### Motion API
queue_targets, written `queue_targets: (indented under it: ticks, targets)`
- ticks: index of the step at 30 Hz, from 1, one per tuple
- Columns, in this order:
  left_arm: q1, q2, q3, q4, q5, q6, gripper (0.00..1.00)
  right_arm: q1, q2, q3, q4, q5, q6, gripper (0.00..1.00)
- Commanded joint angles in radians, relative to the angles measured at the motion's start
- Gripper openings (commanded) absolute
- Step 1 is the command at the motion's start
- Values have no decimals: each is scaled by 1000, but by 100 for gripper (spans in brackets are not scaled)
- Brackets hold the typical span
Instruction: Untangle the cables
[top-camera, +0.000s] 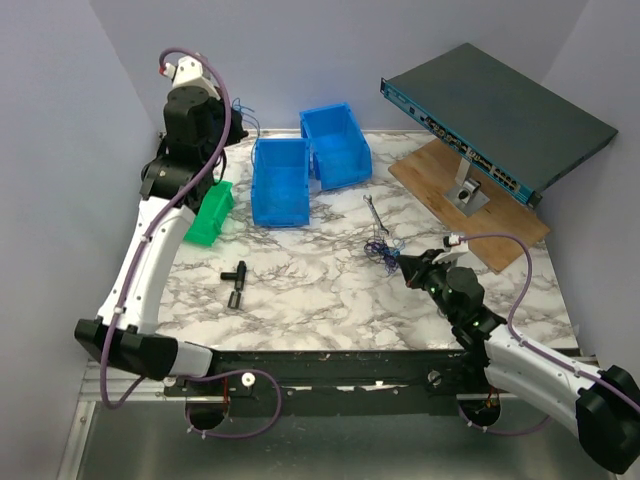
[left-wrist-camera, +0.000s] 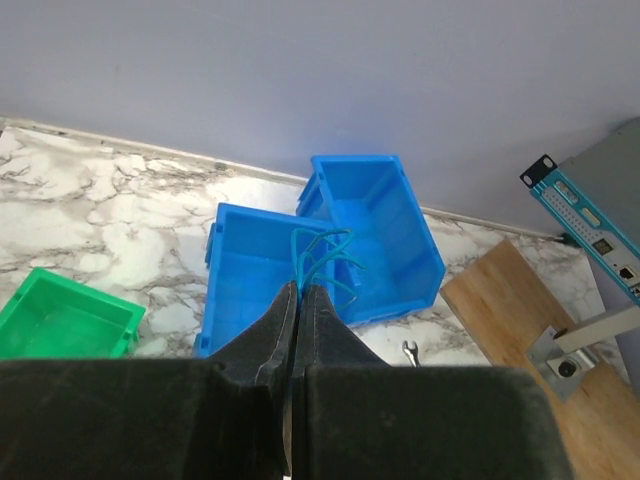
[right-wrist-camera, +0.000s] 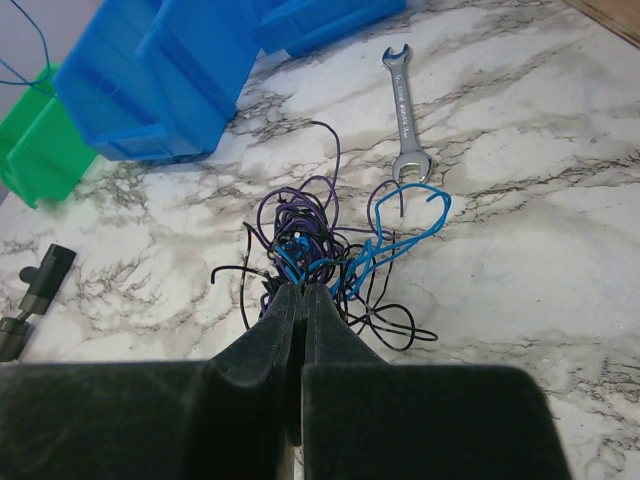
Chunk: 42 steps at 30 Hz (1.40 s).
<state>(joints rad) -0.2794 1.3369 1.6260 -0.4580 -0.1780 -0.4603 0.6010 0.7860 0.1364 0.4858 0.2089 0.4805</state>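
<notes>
The cables (right-wrist-camera: 322, 238) are a small knotted bundle of blue, purple and black thin wires lying on the marble table; the bundle also shows in the top view (top-camera: 380, 247). My right gripper (right-wrist-camera: 302, 290) is shut, with its tips in the near edge of the bundle; it also shows in the top view (top-camera: 402, 264). My left gripper (left-wrist-camera: 301, 290) is shut on a thin teal-blue cable (left-wrist-camera: 322, 258) whose loops stick out past the tips. It is held high at the back left (top-camera: 237, 118), above the blue bins.
A silver wrench (right-wrist-camera: 402, 108) lies just beyond the bundle. Two blue bins (top-camera: 280, 182) (top-camera: 336, 146) and a green bin (top-camera: 210, 213) stand at the back. A black T-shaped part (top-camera: 236, 283) lies front left. A network switch (top-camera: 495, 115) is held above a wooden board (top-camera: 440, 185) on a metal stand.
</notes>
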Motion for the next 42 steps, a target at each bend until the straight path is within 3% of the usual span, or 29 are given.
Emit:
queue_targets:
  ticks: [1, 6, 15, 17, 21, 23, 25, 29, 31, 35, 39, 42]
  targets:
    - [25, 119, 127, -9, 101, -15, 0, 0, -13, -6, 27, 3, 1, 1]
    - [32, 248, 217, -30, 146, -27, 0, 0, -13, -4, 24, 10, -1, 1]
    - [46, 385, 189, -87, 131, -55, 0, 0, -15, -4, 17, 14, -2, 1]
    - [49, 401, 167, -88, 134, -57, 11, 0, -13, -3, 17, 15, -1, 1]
    - [49, 388, 94, -47, 131, -39, 50, 0, 1, 2, 16, 27, 4, 1]
    - [49, 376, 81, -46, 124, -32, 62, 0, 7, 5, 14, 27, 6, 1]
    - [49, 364, 79, -54, 116, -26, 68, 0, 8, 6, 13, 26, 7, 1]
    - [48, 323, 52, -64, 154, -14, 71, 0, 13, 5, 18, 8, 2, 1]
    - [38, 257, -43, -2, 214, 1, 72, 0, 24, 7, 30, -26, -8, 1]
    - [-21, 45, -437, 317, 302, 3, 87, 0, 68, 21, 59, -125, -26, 1]
    - [-128, -72, -721, 526, 364, 11, 88, 0, 104, 22, 108, -230, -31, 1]
    - [-231, -87, -821, 611, 418, 72, 83, 0, 130, 28, 106, -239, -16, 1]
